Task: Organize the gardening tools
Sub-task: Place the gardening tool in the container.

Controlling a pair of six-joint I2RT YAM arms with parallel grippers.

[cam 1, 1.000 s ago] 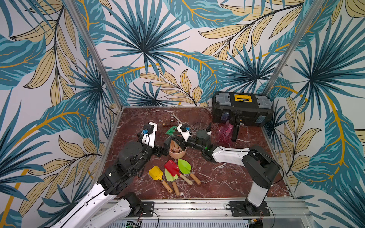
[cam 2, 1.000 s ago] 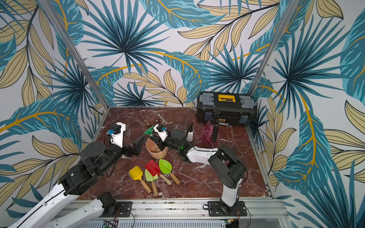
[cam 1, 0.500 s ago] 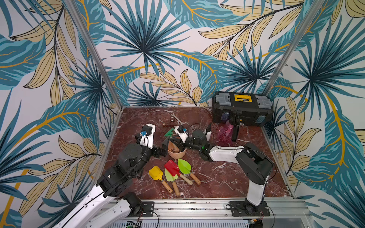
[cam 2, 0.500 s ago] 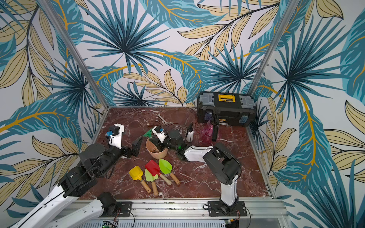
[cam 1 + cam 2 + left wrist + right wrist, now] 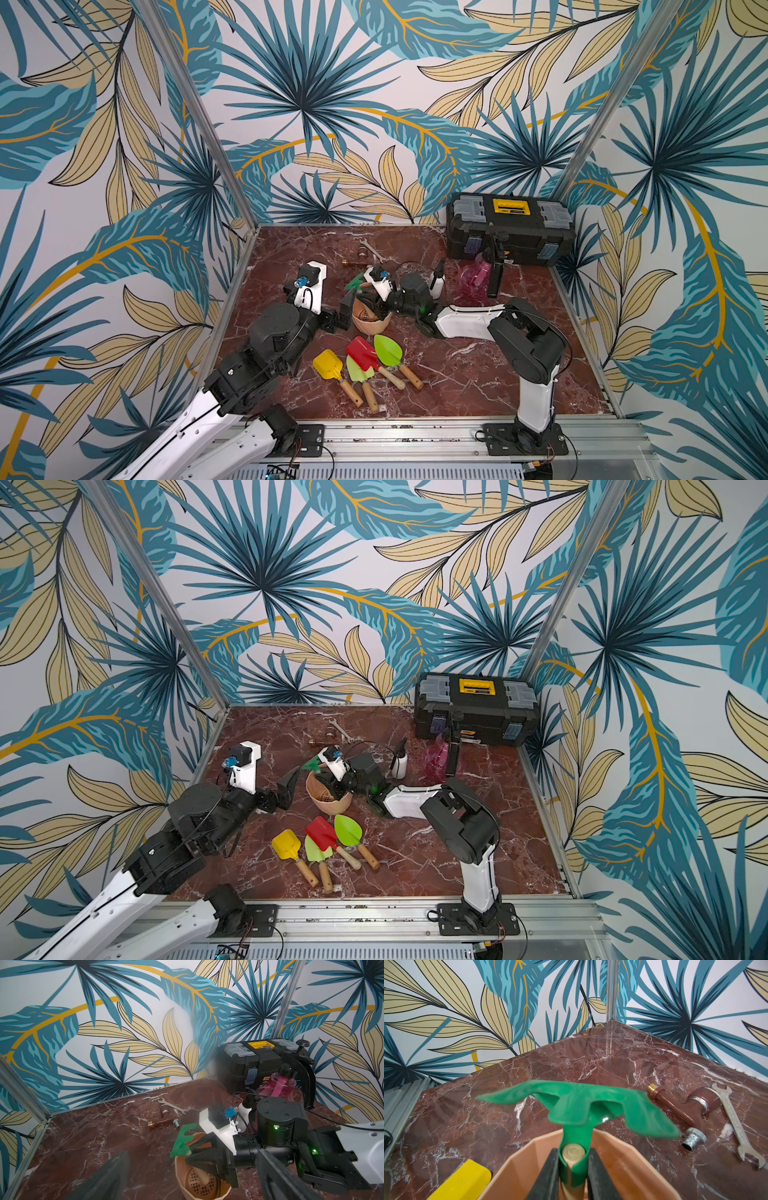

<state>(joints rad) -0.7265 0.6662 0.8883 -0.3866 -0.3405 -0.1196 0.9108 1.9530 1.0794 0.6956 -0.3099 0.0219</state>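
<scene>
**Rake going into the pot, release pending**

Change over the last second: the rake (image 5: pixel 355 282) head has sunk a little toward the pot (image 5: pixel 372 326), and the right arm's elbow has drawn in. The left arm has barely shifted.

Rake now: head up, wooden handle down inside the pot, which stands mid-desk (image 5: pixel 457 374). The right gripper (image 5: pixel 572 1154) pinches the green collar just under the tines, one jaw on each side. The left gripper (image 5: pixel 192 1154) is spread wide and empty, just beside the pot.

Step in hand, as I read it: stand the rake in the pot and let go. To do it well:
- Lower until the handle end bears on the pot floor.
- Let the head lean on the rim.
- Part the jaws slowly.
- Back out along the handle line so no finger catches the tines or tips the pot.

The idle left gripper could steady the pot wall.

Views:
- Both wrist views show the pinch; in both top views the wrist camera hides it.
- The left wrist view alone shows the handle down near the perforated floor, contact not discernible.
- The top views give the whole group of shovels (image 5: pixel 361 353) lying together in front of the pot.
- They also show the white bottle (image 5: pixel 436 282) and pink bottle (image 5: pixel 473 278) standing behind the pot, toward the toolbox (image 5: pixel 511 232).
</scene>
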